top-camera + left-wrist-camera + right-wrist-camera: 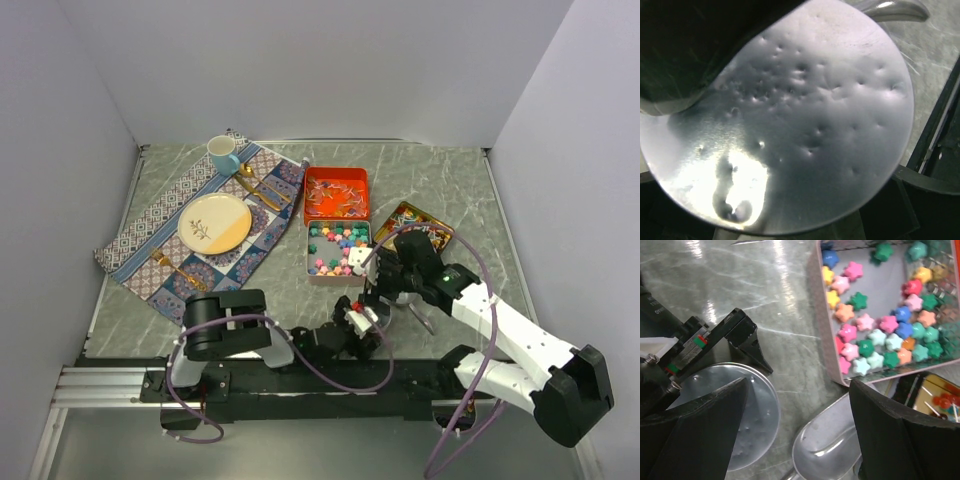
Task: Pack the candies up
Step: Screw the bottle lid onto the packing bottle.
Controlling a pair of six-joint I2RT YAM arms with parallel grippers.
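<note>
right fingers [905, 440] apart | star candies [865, 322] in pink tin [827, 330] | arm lettering [652, 306] illegible

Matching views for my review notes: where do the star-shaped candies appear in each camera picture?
Top external: the star candies lie in a pale tin mid-table, just nearer the arms than the red tin.
Left wrist: not in it.
Right wrist: upper right, in the same tin, cut by the frame edges.
Shared landmark: the round dimpled metal disc, filling the left wrist view, lower left in the right wrist view.
</note>
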